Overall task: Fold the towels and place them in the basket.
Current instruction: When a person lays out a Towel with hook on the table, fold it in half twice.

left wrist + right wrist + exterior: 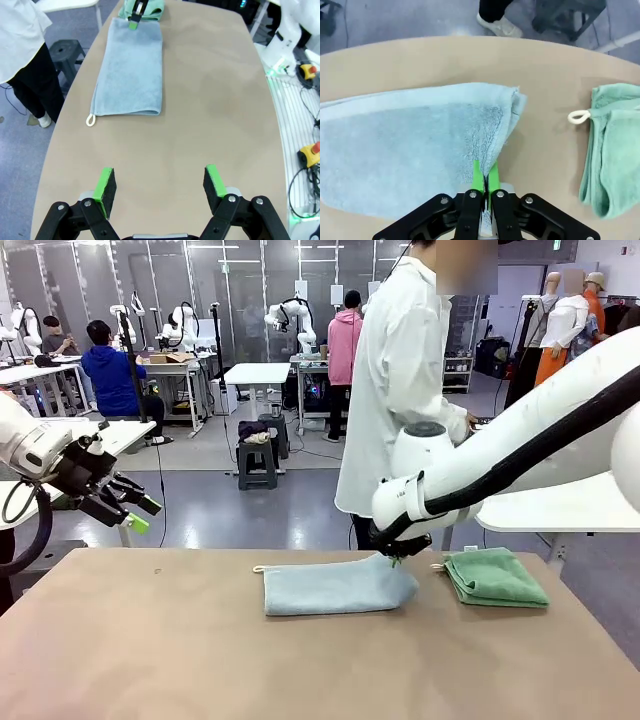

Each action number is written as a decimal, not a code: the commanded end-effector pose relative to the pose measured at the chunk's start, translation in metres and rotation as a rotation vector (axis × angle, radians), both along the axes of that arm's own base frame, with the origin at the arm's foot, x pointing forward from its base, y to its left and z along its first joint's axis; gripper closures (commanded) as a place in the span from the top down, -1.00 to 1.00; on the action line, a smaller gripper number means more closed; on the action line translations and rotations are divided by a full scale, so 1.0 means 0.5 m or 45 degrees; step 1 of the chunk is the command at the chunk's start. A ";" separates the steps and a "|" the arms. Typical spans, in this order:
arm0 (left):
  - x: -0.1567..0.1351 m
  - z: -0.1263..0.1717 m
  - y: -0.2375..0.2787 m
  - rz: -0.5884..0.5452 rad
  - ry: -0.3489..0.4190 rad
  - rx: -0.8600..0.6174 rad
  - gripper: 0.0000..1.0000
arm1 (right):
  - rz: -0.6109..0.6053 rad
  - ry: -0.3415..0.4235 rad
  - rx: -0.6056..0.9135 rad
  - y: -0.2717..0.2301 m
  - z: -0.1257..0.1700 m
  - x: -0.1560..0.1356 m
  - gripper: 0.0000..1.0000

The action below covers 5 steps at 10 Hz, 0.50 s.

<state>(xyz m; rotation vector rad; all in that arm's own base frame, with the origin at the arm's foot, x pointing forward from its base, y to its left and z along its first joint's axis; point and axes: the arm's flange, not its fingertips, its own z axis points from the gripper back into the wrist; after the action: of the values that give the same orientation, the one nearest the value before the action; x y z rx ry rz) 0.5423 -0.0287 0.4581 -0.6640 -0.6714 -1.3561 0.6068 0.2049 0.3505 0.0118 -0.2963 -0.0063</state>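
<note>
A light blue towel [335,586] lies folded lengthwise on the table's far middle, its white loop [259,569] at the left end. My right gripper [396,558] is shut on the blue towel's right end and lifts that corner slightly; the right wrist view shows the cloth [410,150] pinched between the green pads [478,179]. A mint green towel [495,577] lies folded just to the right, with its loop [578,117] toward the blue one. My left gripper [138,515] hangs open off the table's left edge, and in its own view [161,186] nothing is between the fingers. The basket is out of view.
The tan table [300,660] has bare room across its near half. A person in a white coat [400,390] stands at the far edge behind the towels. Other tables, stools and people are farther back.
</note>
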 end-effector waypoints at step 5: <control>-0.001 0.002 0.000 -0.001 -0.002 -0.001 0.77 | -0.064 -0.011 -0.106 0.328 0.095 -0.090 -1.00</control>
<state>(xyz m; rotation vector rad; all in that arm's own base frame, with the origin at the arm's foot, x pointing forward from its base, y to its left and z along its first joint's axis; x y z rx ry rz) 0.5422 -0.0291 0.4581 -0.6643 -0.6712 -1.3568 0.5462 0.3500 0.4046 -0.0611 -0.2916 -0.0141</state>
